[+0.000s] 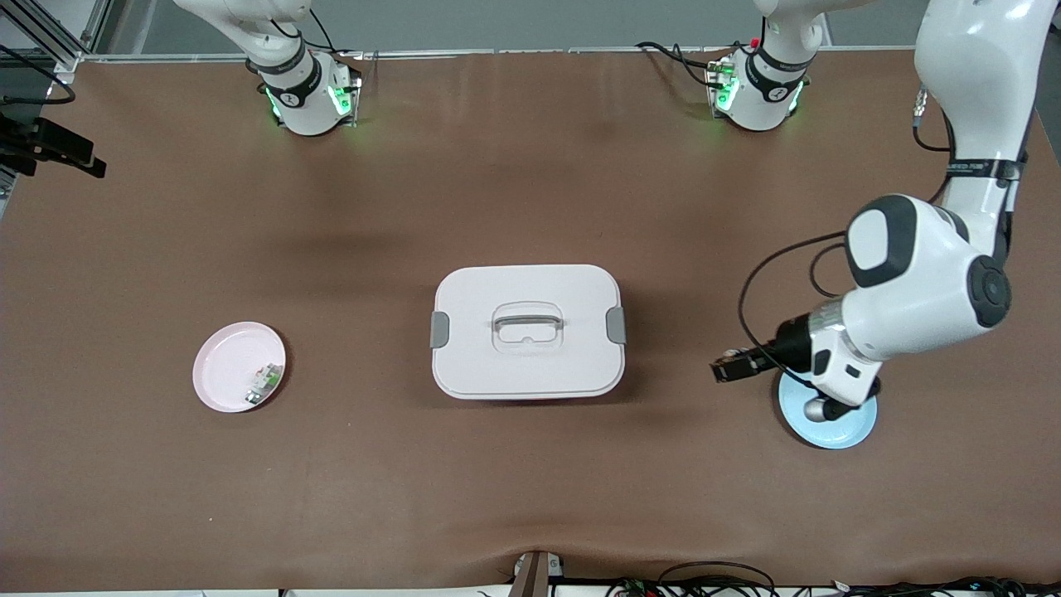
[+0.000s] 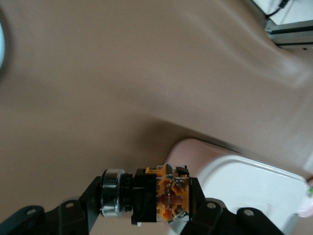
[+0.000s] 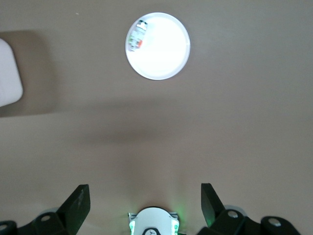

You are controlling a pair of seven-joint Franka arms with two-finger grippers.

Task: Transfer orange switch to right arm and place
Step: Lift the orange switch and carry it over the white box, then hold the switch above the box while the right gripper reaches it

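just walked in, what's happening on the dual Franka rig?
The left gripper is shut on the orange switch, holding it over the table by the blue plate. The right gripper waits open, high over the table near its base. A closed white box sits mid-table; a pink plate holds a small greenish-white part.

Legible text, labels, brands, numbers: none. Faint dark band with pale lettering on left arm (image 1: 983,170), unreadable. Small dark emblems on collars of both arm bases (image 1: 292,97), not decipherable. No markings readable elsewhere in either wrist view.
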